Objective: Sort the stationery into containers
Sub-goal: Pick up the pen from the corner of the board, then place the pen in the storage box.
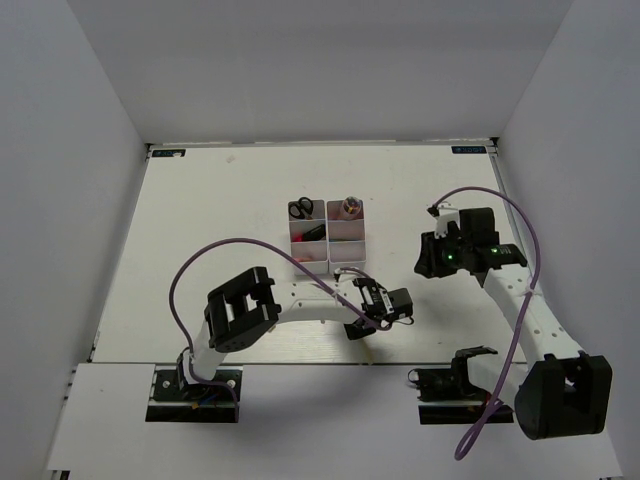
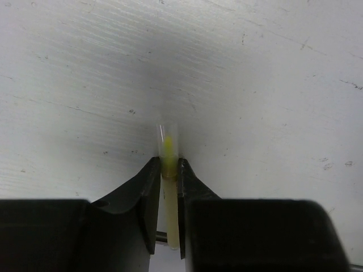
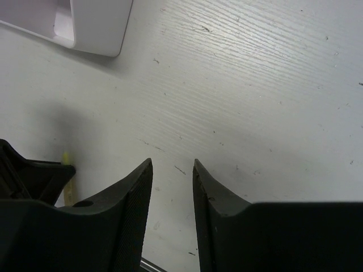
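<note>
My left gripper (image 2: 168, 161) is shut on a thin tan pencil-like stick (image 2: 168, 141) with a clear cap and a yellow tip, held just over the table. From the top it sits (image 1: 362, 325) in front of the white containers (image 1: 326, 238). Black-handled scissors (image 1: 300, 209) stand in the far left bin, a clear, round roll-like thing in the far right bin, and something pink (image 1: 311, 256) in the near left bin. My right gripper (image 3: 173, 164) is open and empty, to the right of the containers (image 1: 432, 262).
In the right wrist view a corner of a white bin (image 3: 93, 25) shows at the upper left, and the left gripper (image 3: 28, 178) with the yellow-tipped stick (image 3: 67, 167) at the lower left. The white table (image 1: 220, 220) has walls on three sides.
</note>
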You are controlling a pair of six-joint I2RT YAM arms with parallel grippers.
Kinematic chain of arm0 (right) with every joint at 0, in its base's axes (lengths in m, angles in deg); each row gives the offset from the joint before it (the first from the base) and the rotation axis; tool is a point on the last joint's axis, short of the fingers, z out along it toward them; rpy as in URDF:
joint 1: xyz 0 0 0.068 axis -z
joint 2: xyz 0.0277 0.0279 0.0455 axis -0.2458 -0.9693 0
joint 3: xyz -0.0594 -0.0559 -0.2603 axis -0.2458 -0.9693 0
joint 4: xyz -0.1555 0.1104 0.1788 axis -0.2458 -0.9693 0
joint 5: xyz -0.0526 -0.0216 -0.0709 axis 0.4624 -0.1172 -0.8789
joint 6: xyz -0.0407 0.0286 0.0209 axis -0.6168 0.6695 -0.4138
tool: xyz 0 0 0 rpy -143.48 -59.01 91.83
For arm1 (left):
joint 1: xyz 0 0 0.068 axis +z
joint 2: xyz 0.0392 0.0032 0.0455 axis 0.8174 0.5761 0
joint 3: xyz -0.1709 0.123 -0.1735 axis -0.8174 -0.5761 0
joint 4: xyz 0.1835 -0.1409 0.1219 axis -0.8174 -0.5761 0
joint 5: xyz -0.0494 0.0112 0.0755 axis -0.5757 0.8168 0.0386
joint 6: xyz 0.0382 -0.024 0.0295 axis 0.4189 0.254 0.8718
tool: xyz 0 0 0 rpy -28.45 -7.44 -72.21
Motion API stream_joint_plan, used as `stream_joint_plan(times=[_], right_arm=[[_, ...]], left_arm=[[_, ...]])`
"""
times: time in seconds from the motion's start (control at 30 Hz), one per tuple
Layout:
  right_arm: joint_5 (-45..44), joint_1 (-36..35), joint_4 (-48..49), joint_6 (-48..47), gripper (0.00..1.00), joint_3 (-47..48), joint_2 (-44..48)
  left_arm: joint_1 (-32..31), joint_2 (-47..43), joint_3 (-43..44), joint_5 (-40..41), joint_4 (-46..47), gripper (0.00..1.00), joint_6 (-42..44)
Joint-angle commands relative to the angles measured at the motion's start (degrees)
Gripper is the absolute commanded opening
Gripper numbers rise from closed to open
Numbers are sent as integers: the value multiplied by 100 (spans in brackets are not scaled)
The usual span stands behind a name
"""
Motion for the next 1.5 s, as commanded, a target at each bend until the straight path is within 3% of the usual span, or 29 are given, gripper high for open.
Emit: stream_joint_plan(times=[0.0, 0.17, 0.23, 0.27, 0.4, 0.43, 0.47, 0.53, 0.57, 0.7, 0.9, 1.2, 1.33, 1.47], right_arm=[[160, 65, 50, 62, 38, 53, 122], [309, 118, 15, -17, 33, 53, 122], [476, 144, -38, -148, 4, 62, 157], [520, 153, -65, -366, 0, 45, 158], [1284, 188, -232, -850, 0, -34, 245], [1485, 162, -249, -887, 7, -34, 263], [1505, 170, -267, -922, 14, -43, 281], [1575, 162, -258, -1027, 20, -78, 272], [1619, 170, -267, -1071, 22, -78, 246], [1698, 170, -302, -1133, 23, -78, 141], [1733, 170, -320, -1177, 23, -87, 43], [1742, 179, -320, -1221, 23, -78, -45], [1760, 205, -337, -1212, 23, -78, -53], [1795, 232, -346, -1238, 23, -87, -71]], left_arm=[[-8, -120, -9, 36, 92, 21, 1], [-262, -665, 123, 879, -40, 14, 872], [-298, -1175, -60, 1503, -49, 8, 1634], [-289, -1663, -470, 2000, -14, 2, 2046], [-176, -2440, -1193, 2874, 676, 0, 3489], [-158, -2911, -1856, 3302, 976, 0, 3892], [-88, -3073, -2080, 3410, 1623, 0, 5045], [123, -3607, -2799, 3464, 3057, 0, 6227], [324, -3732, -3265, 3456, 4341, 0, 6800], [1211, -4076, -4242, 2710, 6106, 0, 8032], [1643, -3901, -4227, 2023, 7543, 0, 8528], [1890, -3735, -3884, 1495, 7816, 0, 8475], [2162, -3532, -4156, 1294, 8858, 0, 8686], [2364, -3251, -4271, 1100, 9127, 0, 8686]])
